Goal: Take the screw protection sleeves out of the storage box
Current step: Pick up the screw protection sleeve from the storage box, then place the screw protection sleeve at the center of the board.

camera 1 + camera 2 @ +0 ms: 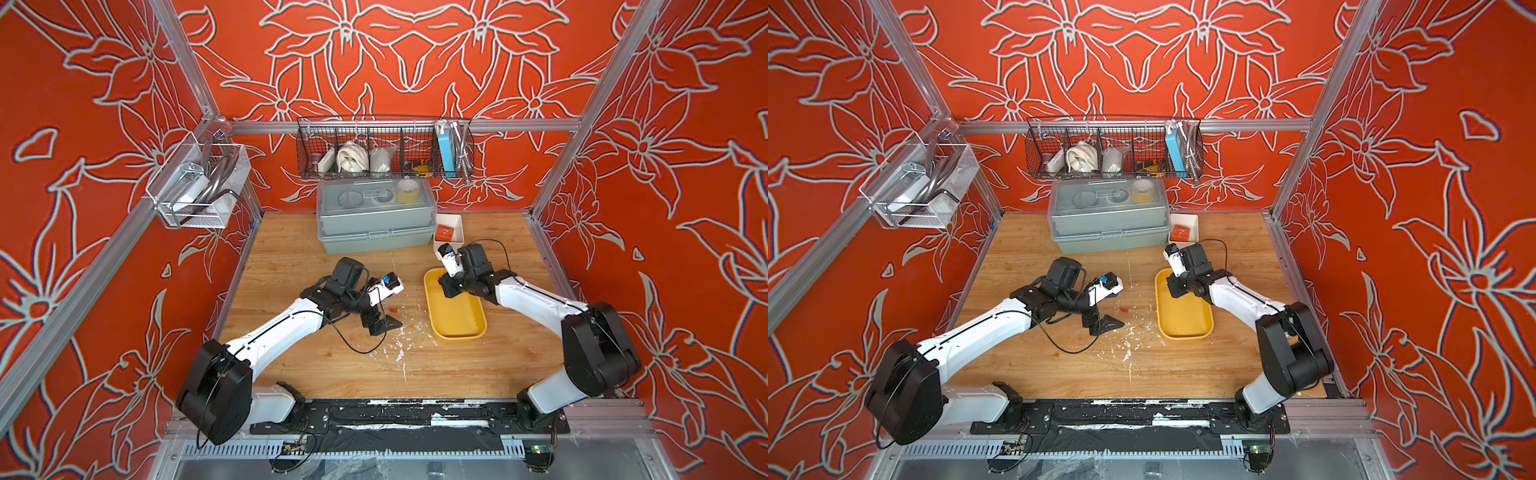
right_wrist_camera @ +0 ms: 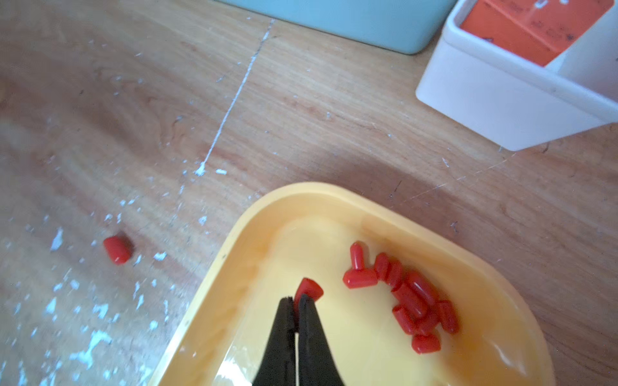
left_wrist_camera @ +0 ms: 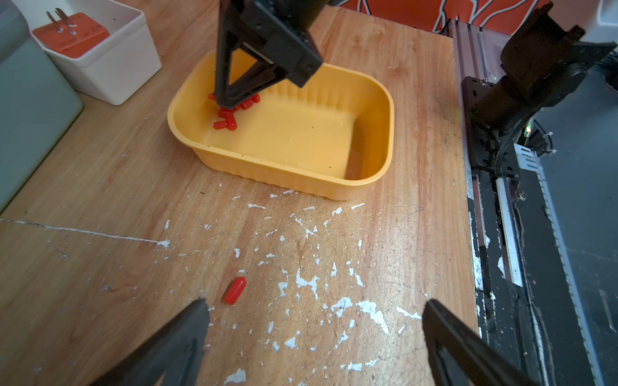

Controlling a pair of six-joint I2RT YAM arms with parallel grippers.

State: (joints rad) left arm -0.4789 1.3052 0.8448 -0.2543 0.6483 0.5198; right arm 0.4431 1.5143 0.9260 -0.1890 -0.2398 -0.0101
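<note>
On the paint-flecked wooden table (image 1: 457, 374), ringed by red floral walls (image 1: 415, 62), tiny red screw protection sleeves (image 2: 414, 300) are clustering in the yellow storage box (image 3: 390, 113); one stray sleeve (image 3: 235, 290) is lying outside. The right gripper (image 2: 296, 300) is pinching a sleeve (image 2: 309, 290), the left gripper (image 3: 316, 302) gaping wide. From above, the right arm (image 1: 519, 291) is hiding the cluster.

Wooden table (image 1: 332, 374) with storage box (image 1: 455, 318), grey box (image 1: 374, 224), white bin (image 3: 117, 73), 1 loose sleeve (image 3: 235, 290).
</note>
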